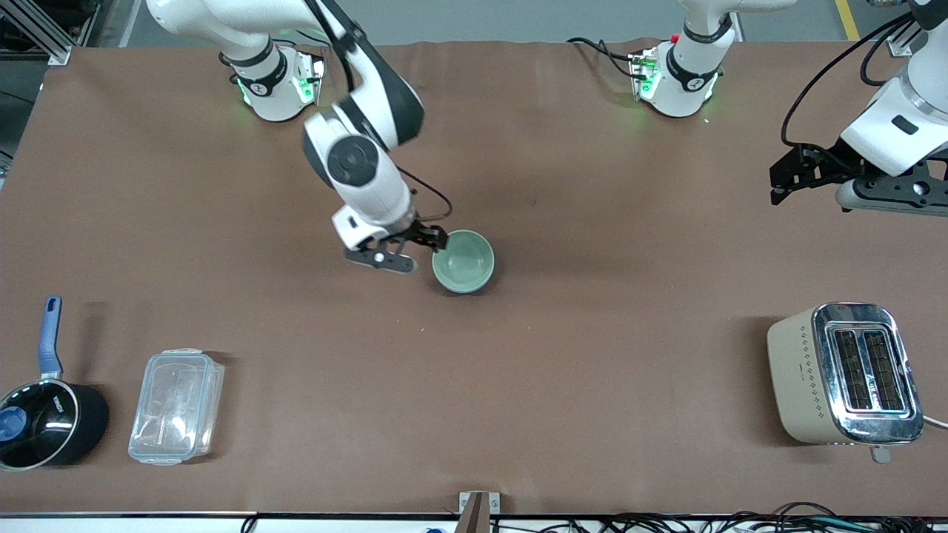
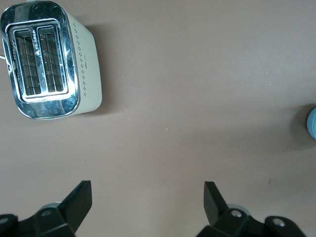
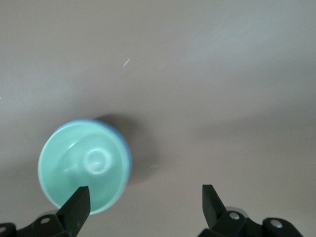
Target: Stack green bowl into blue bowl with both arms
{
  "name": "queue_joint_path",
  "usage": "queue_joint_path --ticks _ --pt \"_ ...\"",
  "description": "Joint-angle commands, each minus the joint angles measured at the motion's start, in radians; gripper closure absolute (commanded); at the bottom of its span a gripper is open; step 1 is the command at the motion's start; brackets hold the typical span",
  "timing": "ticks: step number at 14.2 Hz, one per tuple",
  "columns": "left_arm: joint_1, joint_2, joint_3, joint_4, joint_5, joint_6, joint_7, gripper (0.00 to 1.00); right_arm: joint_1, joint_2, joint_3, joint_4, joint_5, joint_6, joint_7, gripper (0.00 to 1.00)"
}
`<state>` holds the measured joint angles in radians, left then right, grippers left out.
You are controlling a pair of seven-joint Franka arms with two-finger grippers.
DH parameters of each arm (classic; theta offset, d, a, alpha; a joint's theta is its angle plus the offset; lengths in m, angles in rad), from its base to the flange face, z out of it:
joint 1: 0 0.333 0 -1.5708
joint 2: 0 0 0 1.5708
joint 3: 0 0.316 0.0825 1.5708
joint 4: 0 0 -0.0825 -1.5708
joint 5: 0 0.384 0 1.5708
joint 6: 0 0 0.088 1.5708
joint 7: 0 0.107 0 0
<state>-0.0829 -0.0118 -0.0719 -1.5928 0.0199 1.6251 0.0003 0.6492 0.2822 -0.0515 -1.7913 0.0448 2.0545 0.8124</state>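
The green bowl sits nested inside the blue bowl, only a blue rim peeking out, mid-table. The right claw hangs just beside the stack, released, one finger over the green rim. The left claw waits, spread wide, over the table's left-arm end, toaster below.

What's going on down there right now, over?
Right claw open beside the green bowl, already nested in the blue bowl. Left claw open, waiting over bare table. Nothing in the way.
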Motion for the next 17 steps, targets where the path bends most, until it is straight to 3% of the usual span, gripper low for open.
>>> queue_joint_path --ticks 1,5,8,12,17 --pt "0.0 0.006 0.001 0.016 -0.006 -0.004 0.029 0.0 -0.115 -0.196 -0.005 -0.05 -0.146 -0.111 -0.015 0.0" --pt "-0.006 0.001 0.001 0.014 -0.009 -0.02 0.026 0.0 -0.372 -0.325 0.021 -0.019 -0.16 -0.162 -0.211 0.0" --pt "-0.005 -0.008 0.0 0.016 -0.011 -0.022 0.026 0.0 -0.567 -0.321 0.074 0.149 -0.146 -0.357 -0.469 0.0" --pt "-0.003 -0.013 0.001 0.019 -0.009 -0.024 0.027 0.0 -0.671 -0.319 0.055 0.278 -0.075 -0.537 -0.703 0.0" --pt "0.002 -0.011 0.003 0.042 -0.001 -0.05 0.023 0.0 -0.691 -0.268 0.053 0.323 -0.051 -0.556 -0.796 0.0"
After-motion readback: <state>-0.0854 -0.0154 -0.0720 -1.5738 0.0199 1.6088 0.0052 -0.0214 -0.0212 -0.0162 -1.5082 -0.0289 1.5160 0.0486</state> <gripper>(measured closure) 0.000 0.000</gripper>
